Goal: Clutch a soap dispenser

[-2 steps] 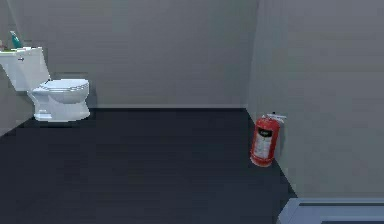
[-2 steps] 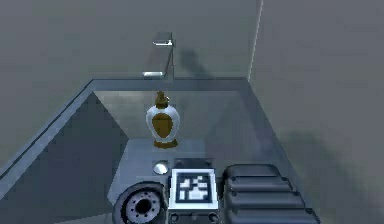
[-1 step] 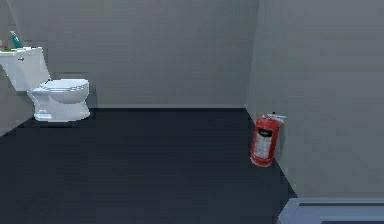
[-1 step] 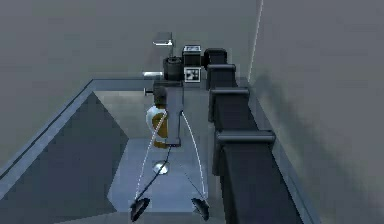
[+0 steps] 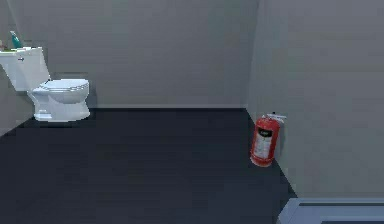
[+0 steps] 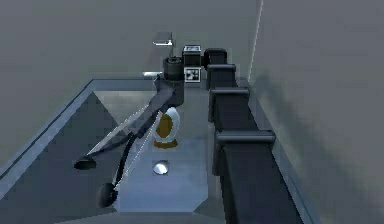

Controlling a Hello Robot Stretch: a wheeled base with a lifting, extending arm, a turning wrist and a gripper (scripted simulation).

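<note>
In the forward view we see a toilet (image 5: 62, 100) at the upper left of the frame, on the floor before the back wall, with its tank (image 5: 22, 68) toward the left edge. On the tank, in the top left corner, sits a small upright thing (image 5: 15, 40). Right of centre a fire extinguisher (image 5: 264, 138) stands on the floor against the side wall.

In the arm side view a tub (image 6: 55, 125) takes the left and centre, and the arm (image 6: 240, 150) rises along its right side. The gripper (image 6: 96, 178) reaches toward the lower left over the tub. In the tub a small rounded thing (image 6: 166, 127) stands at centre, with a drain (image 6: 160, 168) just below it in the frame.
</note>
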